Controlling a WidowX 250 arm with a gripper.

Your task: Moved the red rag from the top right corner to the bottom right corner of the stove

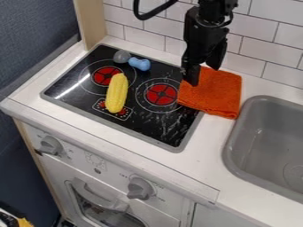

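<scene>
Where rag lies: the rag (214, 95) is spread at the far right cnr of the stove (163, 129), part on the black top, part over the right edge onto the white surface (204, 153).
Tool: the tool (203, 74) hangs at the rag's far left part, fingers apart, one tip by its left edge; no cloth looks pinched.
Step in hand: lining up for the grasp, I'd judge; rag not yet lifted, task at its start.
Next move: prob. go down a touch so cloth sits btwn the fingers, close on a good fold, then check it's held before any travel.
After grasp: lift just clear, bring it nearer along the stove's right side, set down & release at the near right cnr.
Near right cnr: bare black top w/ pale streaks, OK as landing spot.
Right burner: the burner (161, 94) is just left of the rag; path can pass to its right.
Corn: the corn (116, 93) lies left of that burner, out of the way; leave as is.
Sink: the sink (232, 137) is right of the target cnr; too wide a swing could drape cloth over its rim.
Risk: thin pinch may slip, or only one edge lifts & the rest drags or bunches.
</scene>
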